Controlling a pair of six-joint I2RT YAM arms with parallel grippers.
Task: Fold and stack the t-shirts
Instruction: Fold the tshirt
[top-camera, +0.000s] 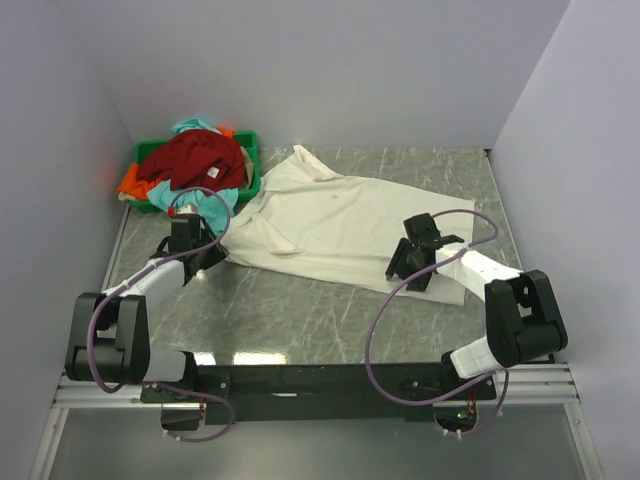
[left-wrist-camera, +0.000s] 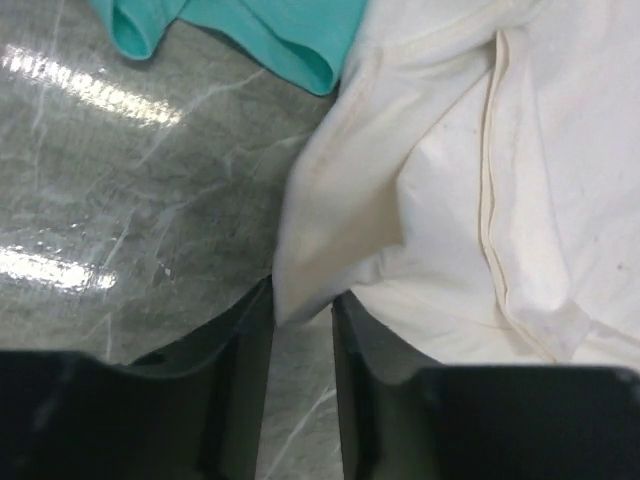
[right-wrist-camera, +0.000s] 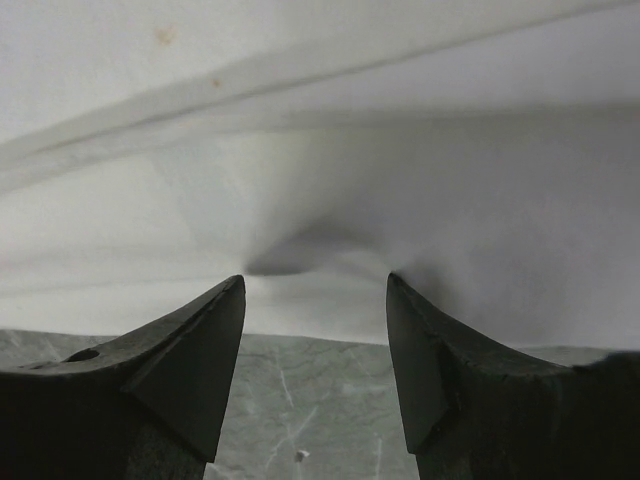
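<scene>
The cream-white t-shirt (top-camera: 340, 225) lies spread open on the counter (top-camera: 300, 315), its long axis running on a slant from the far left, beside the green bin (top-camera: 252, 150), down to the near right. It looks mostly flat, with a raised seam, soft creases near the collar end and a few faint specks on the cloth. Its left end comes to a limp corner, and that corner sits right in the narrow gap of my left claw (left-wrist-camera: 300, 295). The fingers stand only slightly apart, and I cannot tell whether they pinch the cloth or merely flank it. The shirt's near hem on the right lies just ahead of my right claw (right-wrist-camera: 315, 280), whose fingers stand wide apart and hold nothing; the cloth puckers slightly just beyond their tips. So each arm is nearest its own end of the shirt, and I judge that any fold has to be carried across that slanted axis. Behind the left end, the dark red t-shirt (top-camera: 200, 160) is heaped in the bin with the orange t-shirt (top-camera: 132, 182), while the teal t-shirt (top-camera: 205, 208) spills over onto the counter.
</scene>
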